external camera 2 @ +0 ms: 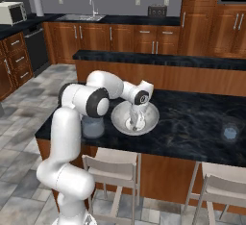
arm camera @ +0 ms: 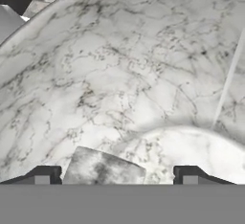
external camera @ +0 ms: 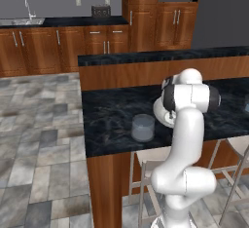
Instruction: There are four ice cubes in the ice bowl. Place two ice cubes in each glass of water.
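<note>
Reaching down into the ice bowl (external camera 2: pixel 153 119) on the dark island counter (external camera 2: pixel 192 123), gripper (arm camera: pixel 116 176) with fingertips (arm camera: pixel 44 175) spread apart and clamped on nothing, one pale ice cube (arm camera: pixel 103 168) lying on the bowl floor between them, closer to one tip. Best done by centring over the cube, sinking almost to the bowl floor, then closing gently so the small slick piece neither squirts out nor tilts. Two glasses waiting outside the bowl: nearer glass of water (external camera: pixel 143 127) just beside it, farther glass of water (external camera 2: pixel 230 131) well apart along the counter.
</note>
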{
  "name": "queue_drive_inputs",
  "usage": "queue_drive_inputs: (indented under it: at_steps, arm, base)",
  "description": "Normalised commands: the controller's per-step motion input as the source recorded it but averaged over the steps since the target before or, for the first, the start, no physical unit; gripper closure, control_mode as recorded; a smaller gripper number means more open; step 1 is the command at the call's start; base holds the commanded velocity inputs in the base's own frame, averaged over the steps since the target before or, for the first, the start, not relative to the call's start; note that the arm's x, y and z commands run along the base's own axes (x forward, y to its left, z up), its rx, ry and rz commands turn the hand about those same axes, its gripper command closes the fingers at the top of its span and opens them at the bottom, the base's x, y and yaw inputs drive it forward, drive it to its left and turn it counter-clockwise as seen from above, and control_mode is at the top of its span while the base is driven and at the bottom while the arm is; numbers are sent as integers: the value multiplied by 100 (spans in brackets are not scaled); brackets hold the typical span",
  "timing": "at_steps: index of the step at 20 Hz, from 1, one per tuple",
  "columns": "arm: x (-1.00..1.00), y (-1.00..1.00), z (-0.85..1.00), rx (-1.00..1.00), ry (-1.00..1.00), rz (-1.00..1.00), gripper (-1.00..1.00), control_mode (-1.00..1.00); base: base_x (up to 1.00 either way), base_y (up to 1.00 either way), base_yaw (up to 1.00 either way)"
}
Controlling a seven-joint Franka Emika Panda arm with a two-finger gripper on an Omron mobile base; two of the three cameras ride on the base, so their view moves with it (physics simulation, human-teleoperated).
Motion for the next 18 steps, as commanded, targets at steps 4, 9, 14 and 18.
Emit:
queue_drive_inputs:
  at_steps: [4,9,14,18]
  arm:
    - [0,-14,-33,-1,-12,-9,-100,-100]
    - [0,-35,-32,-4,-6,-17,-100,-100]
    - [0,-33,-11,-2,-10,-19,-100,-100]
    - [-7,-37,-26,-3,-5,-20,-100,-100]
  base:
    - [0,0,0]
    - [0,0,0]
    - [0,0,0]
    - [0,0,0]
